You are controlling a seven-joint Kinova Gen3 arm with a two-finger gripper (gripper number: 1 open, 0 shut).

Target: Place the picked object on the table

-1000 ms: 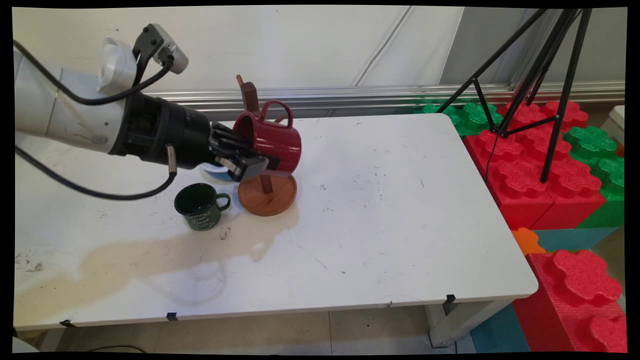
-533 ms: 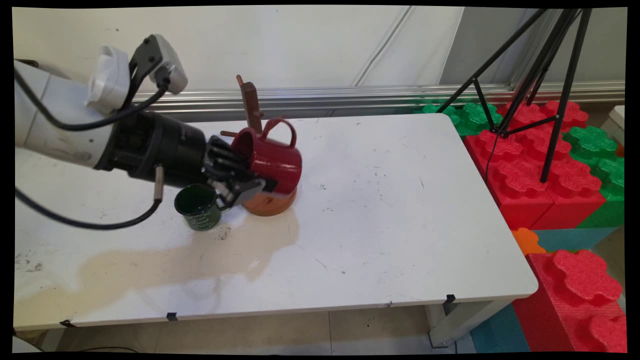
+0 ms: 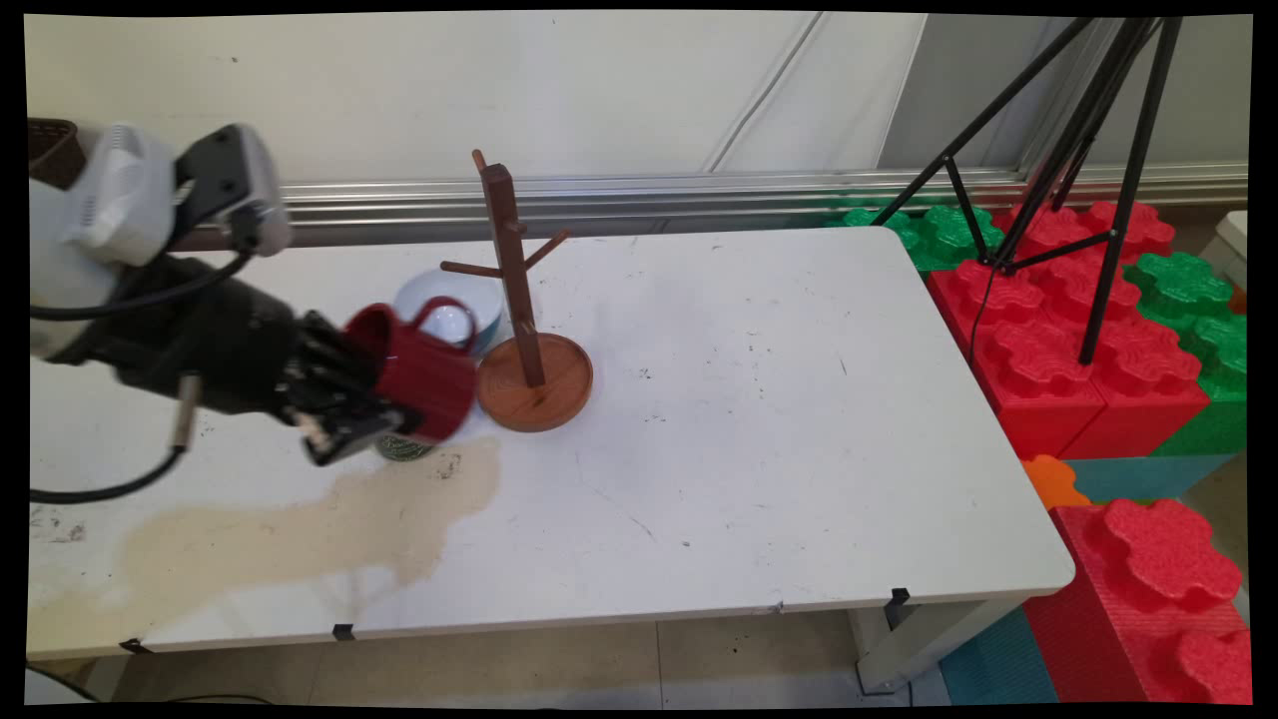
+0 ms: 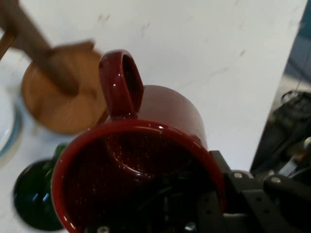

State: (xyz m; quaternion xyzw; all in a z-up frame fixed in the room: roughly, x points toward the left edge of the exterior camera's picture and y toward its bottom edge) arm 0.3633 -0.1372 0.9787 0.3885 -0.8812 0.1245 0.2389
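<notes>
A white table (image 3: 759, 439), scuffed and crossed by the arm's broad tan shadow (image 3: 300, 519) on its near left. Just beyond the gripper (image 3: 344, 424) stands a wooden mug tree (image 3: 519, 330) on a round base; a white bowl (image 3: 454, 300) sits beside it. A dark green mug (image 3: 404, 449) rests directly beneath the gripper, mostly hidden.

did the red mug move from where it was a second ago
Yes. The red mug, held in the gripper, went from over the wooden mug tree to its left and lower, above the green mug.
</notes>
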